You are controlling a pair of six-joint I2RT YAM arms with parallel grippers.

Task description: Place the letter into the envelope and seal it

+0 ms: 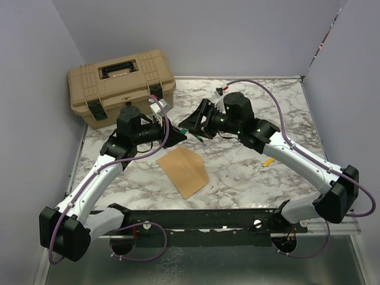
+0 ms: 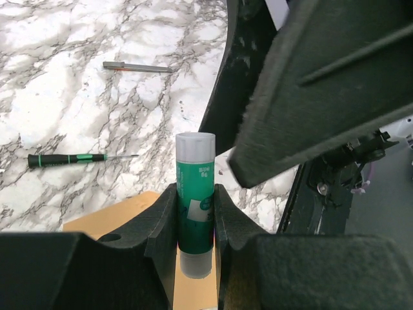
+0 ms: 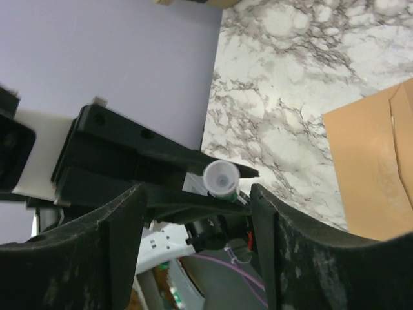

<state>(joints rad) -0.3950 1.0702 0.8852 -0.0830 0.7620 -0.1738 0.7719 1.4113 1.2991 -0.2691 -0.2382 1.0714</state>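
Note:
The kraft-brown envelope (image 1: 184, 171) lies flat on the marble table in front of both grippers; it also shows in the left wrist view (image 2: 116, 216) and the right wrist view (image 3: 374, 174). The letter does not show as a separate sheet. My left gripper (image 1: 177, 138) (image 2: 195, 194) is shut on a green glue stick (image 2: 195, 206) with a translucent cap (image 3: 219, 175), held above the envelope. My right gripper (image 1: 190, 127) (image 3: 197, 192) is open, its fingers on either side of the cap end and not touching it.
A tan toolbox (image 1: 122, 83) stands at the back left. A green-and-black screwdriver (image 2: 64, 159) and a grey pen-like stick (image 2: 137, 66) lie on the marble beyond the grippers. A small yellow item (image 1: 268, 161) lies by the right arm. Lavender walls surround the table.

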